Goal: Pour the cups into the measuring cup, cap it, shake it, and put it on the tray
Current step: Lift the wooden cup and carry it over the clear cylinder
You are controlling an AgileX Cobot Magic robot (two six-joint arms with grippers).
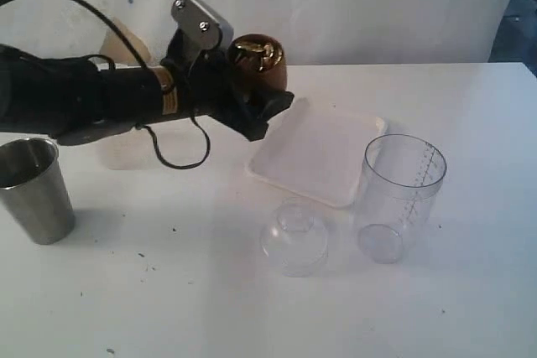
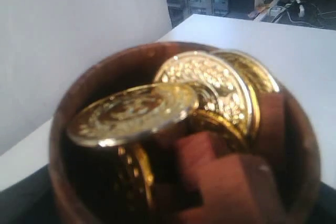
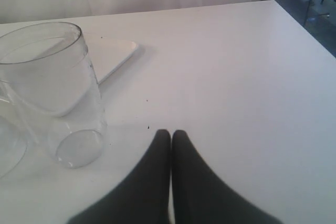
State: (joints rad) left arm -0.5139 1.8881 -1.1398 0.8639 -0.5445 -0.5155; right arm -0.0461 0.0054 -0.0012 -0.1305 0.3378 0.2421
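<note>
Left gripper (image 1: pixel 252 90) clamped on brown cup (image 1: pixel 260 56) w/ coins (image 2: pixel 205 82), near tray (image 1: pixel 310 153), lid (image 1: pixel 294 236), measuring cup (image 1: pixel 403 186); right gripper (image 3: pixel 171 140) pressed together.

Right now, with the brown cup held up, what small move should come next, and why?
Probably carry the brown cup rightward, across the tray, to the measuring cup. The left gripper holds it upright with coins inside, well short of that empty, uncapped cup.
</note>
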